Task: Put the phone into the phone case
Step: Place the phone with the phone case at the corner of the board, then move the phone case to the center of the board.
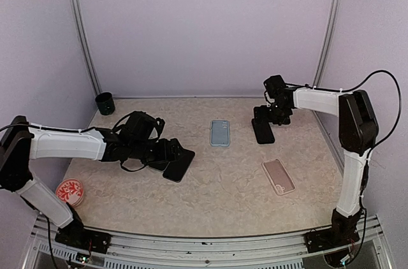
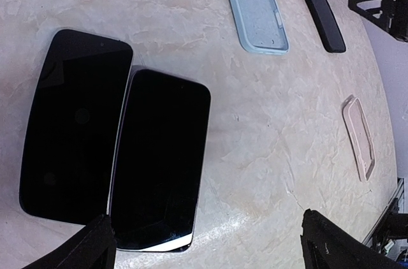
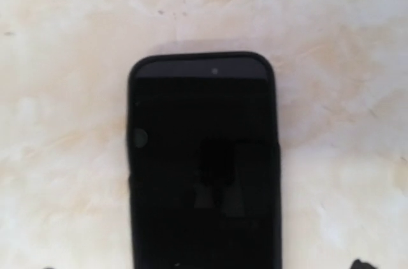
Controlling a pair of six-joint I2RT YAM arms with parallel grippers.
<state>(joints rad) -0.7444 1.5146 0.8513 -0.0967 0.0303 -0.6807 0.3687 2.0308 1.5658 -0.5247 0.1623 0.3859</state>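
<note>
Two black phones lie side by side on the table, one to the left of the other; the top view shows them at the left gripper. My left gripper is open just above their near ends and holds nothing. A light blue case lies empty at the centre and also shows in the left wrist view. A pink case lies at the right. My right gripper is open over a black cased phone, which lies flat.
A black cup stands at the back left. A red and white dish sits near the front left edge. Bare marbled table lies between the two arms. Walls close the back and sides.
</note>
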